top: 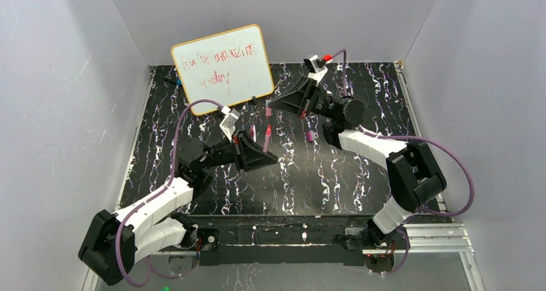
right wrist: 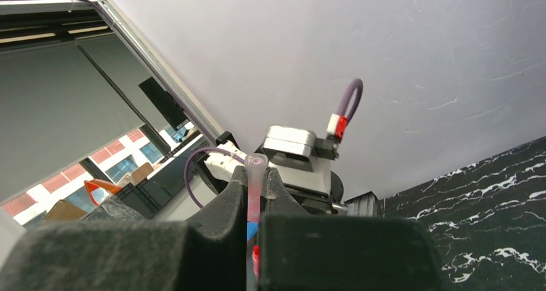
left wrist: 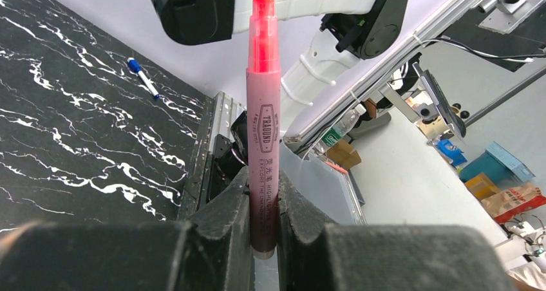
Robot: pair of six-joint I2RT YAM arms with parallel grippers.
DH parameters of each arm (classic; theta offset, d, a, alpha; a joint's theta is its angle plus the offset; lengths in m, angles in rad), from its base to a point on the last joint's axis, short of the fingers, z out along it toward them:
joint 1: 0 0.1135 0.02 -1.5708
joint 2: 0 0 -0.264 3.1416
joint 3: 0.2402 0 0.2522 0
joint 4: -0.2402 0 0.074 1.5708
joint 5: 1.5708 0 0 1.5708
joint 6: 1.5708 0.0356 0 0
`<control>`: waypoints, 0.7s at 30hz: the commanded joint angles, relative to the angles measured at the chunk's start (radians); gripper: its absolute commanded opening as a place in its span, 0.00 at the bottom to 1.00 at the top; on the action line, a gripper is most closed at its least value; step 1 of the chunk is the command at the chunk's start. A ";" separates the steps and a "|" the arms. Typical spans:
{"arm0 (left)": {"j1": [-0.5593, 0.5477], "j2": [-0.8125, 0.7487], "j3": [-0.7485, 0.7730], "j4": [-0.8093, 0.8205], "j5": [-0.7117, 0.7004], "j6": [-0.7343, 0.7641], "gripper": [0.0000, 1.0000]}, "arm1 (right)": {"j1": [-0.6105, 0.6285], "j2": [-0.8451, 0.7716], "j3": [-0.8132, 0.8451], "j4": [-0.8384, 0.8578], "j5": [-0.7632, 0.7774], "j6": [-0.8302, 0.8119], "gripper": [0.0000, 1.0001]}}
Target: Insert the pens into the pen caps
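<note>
The table had a black top veined with white. Pale grey panels closed it in: a back wall along the far edge, a left wall and a right wall. A whiteboard leaned near the far-left corner. An aluminium rail ran along the near edge. Beyond, a window showed red-fronted buildings in daylight.

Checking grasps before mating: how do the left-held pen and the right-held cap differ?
Length: pen juts far beyond the left gripper; cap barely clears the right gripper. Surface: pen is printed and uncapped; cap is plain, open end outward. Both pink, both clamped.
</note>
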 commanded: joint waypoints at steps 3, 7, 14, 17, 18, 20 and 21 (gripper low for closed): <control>-0.014 0.010 0.039 0.060 -0.018 0.014 0.00 | 0.003 -0.021 0.059 0.324 -0.002 0.001 0.01; -0.014 0.000 0.043 0.066 -0.027 0.013 0.00 | 0.004 -0.032 0.031 0.324 -0.006 -0.004 0.01; -0.014 -0.011 0.053 0.068 -0.046 0.012 0.00 | 0.002 -0.049 -0.011 0.324 -0.007 -0.014 0.01; -0.014 -0.011 0.058 0.070 -0.057 0.012 0.00 | 0.002 -0.053 -0.017 0.323 -0.009 -0.013 0.01; -0.014 -0.011 0.061 0.071 -0.060 0.011 0.00 | 0.001 -0.054 -0.018 0.324 -0.009 -0.014 0.01; -0.014 -0.009 0.062 0.071 -0.065 0.012 0.00 | 0.002 -0.056 -0.019 0.323 -0.012 -0.011 0.01; -0.014 -0.008 0.062 0.071 -0.069 0.012 0.00 | 0.002 -0.057 -0.017 0.323 -0.012 -0.011 0.01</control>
